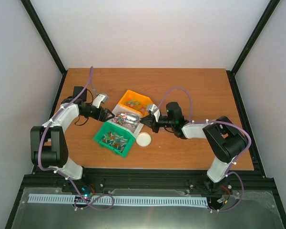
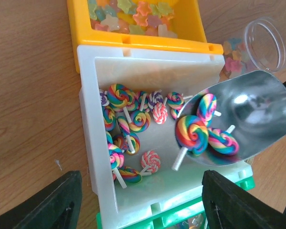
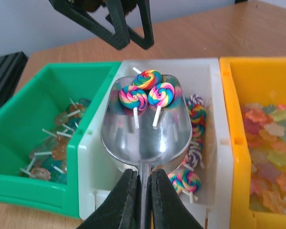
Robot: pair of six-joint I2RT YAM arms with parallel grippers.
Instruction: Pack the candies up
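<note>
The candies (image 2: 133, 12) are small pastel star pieces in the yellow bin (image 2: 133, 42); they also show in the right wrist view (image 3: 269, 143). Some lie in a clear cup (image 2: 264, 40) standing upright beside that bin. My right gripper (image 3: 143, 191) is shut on the handle of the silver scoop (image 3: 143, 129), held over the white bin (image 3: 219, 143). Three rainbow swirl lollipops (image 3: 145, 90) lie in the scoop (image 2: 248, 119). My left gripper (image 2: 143, 210) is open and empty, above the white bin's (image 2: 88, 124) near end.
The green bin (image 1: 114, 138) holds clear amber and blue lollipops (image 3: 57, 148) and touches the white bin. A white round lid (image 1: 143, 139) lies on the table to its right. The three bins stand together mid-table, between my two arms.
</note>
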